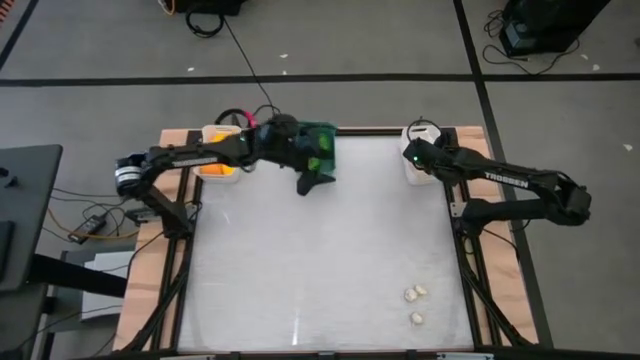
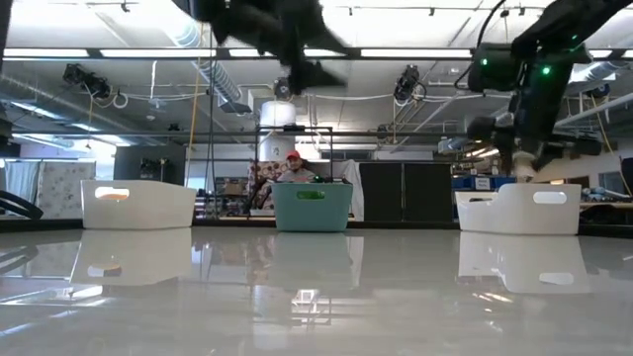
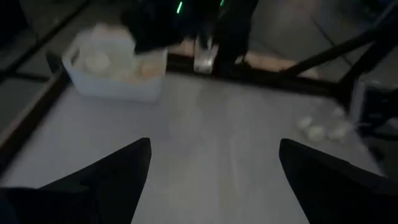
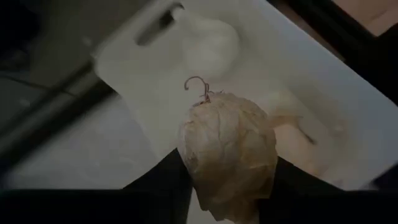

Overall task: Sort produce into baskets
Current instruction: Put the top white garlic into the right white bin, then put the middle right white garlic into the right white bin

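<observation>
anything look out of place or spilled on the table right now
Nothing spilled. Three garlic bulbs lie loose on the table, unsorted. The right gripper is releasing another garlic bulb over the white basket.

Grey floor (image 1: 400, 50), ceiling strip lights (image 2: 415, 52)

Three baskets (image 1: 222, 152) line the table's (image 1: 320, 260) far edge.

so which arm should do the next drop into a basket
Right. The right gripper is releasing a garlic bulb directly above the white basket at the table's far right, which already holds pale bulbs. The left gripper hangs open and empty by the teal basket.
</observation>
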Motion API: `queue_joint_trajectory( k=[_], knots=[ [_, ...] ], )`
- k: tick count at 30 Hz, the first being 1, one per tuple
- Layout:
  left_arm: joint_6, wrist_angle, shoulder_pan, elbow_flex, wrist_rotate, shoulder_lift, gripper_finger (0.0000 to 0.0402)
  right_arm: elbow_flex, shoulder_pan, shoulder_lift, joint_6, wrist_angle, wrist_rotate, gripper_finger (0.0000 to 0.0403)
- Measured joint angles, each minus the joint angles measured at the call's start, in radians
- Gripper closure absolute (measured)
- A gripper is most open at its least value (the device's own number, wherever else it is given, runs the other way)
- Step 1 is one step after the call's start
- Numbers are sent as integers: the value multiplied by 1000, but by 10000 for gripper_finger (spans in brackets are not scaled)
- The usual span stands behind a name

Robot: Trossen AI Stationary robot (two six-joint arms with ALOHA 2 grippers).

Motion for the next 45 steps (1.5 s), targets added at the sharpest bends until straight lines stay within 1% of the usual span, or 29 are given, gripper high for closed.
queue_joint_trajectory(
  k=[2, 4, 7, 10, 14, 16, 18, 20, 23, 26, 29, 30, 32, 34, 37, 41, 45],
  knots=[
    [-3, -1, -2, -32, -11, 11, 39, 0, -14, 23, -19, -19, -20, 234],
    [-3, 25, -2, -37, -11, 6, 39, 0, -20, 38, -25, -14, -24, 211],
    [0, 33, -3, -60, -5, -3, 39, 0, -22, 44, -31, 5, -29, 179],
    [-24, 43, -14, -100, -12, 17, 39, 0, -14, 30, -54, 32, -28, 155],
    [-48, 196, -35, -151, -14, 6, 39, 1, 8, -26, -187, 129, -29, 141],
    [-42, 268, -48, -189, -33, 11, 39, 0, 24, -64, -278, 176, -53, 141],
    [-20, 324, -62, -226, -53, 15, 39, 1, 36, -96, -362, 240, -98, 143],
    [3, 439, -78, -254, -69, 13, 39, 1, 37, -117, -448, 281, -174, 148],
    [20, 583, -108, -294, -69, 28, 39, 1, 36, -131, -577, 330, -329, 156],
    [62, 665, -148, -303, -95, 86, 39, 1, 52, -138, -676, 332, -503, 160],
    [68, 680, -189, -252, -120, 178, 39, 1, 98, -160, -711, 304, -685, 160],
    [50, 681, -204, -225, -120, 217, 39, 1, 116, -172, -703, 279, -730, 160],
    [19, 679, -236, -166, -122, 290, 39, 1, 154, -204, -692, 213, -786, 161],
    [5, 680, -271, -90, -121, 364, 39, 1, 191, -248, -690, 144, -801, 161],
    [56, 662, -326, 20, -126, 456, 41, 1, 228, -330, -664, 5, -784, 164],
    [65, 586, -394, 160, -173, 560, 53, 1, 261, -450, -634, -170, -760, 174],
    [43, 580, -451, 262, -216, 661, 71, 1, 291, -539, -630, -291, -760, 182]
  ],
)
